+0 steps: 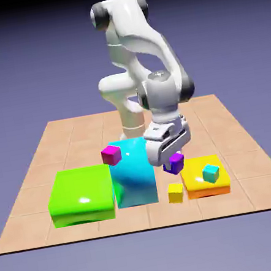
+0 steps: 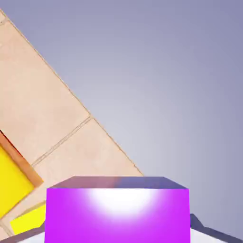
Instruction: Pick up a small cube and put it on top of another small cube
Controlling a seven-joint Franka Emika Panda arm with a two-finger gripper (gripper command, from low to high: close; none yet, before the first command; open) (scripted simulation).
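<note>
The small purple cube hangs above the table, held by my gripper, which is shut on it. It fills the bottom of the hand view as a large violet block that hides the fingertips. A small yellow cube rests on the table just below and in front of it, and shows as a yellow sliver at the hand view's lower left. A small cyan cube sits on the big yellow-orange block. A small magenta cube lies on the big cyan block.
A big green block stands at the exterior view's left, touching the cyan block. The yellow-orange block's edge shows at the hand view's left. The tiled table's edge runs diagonally there, with the backdrop beyond.
</note>
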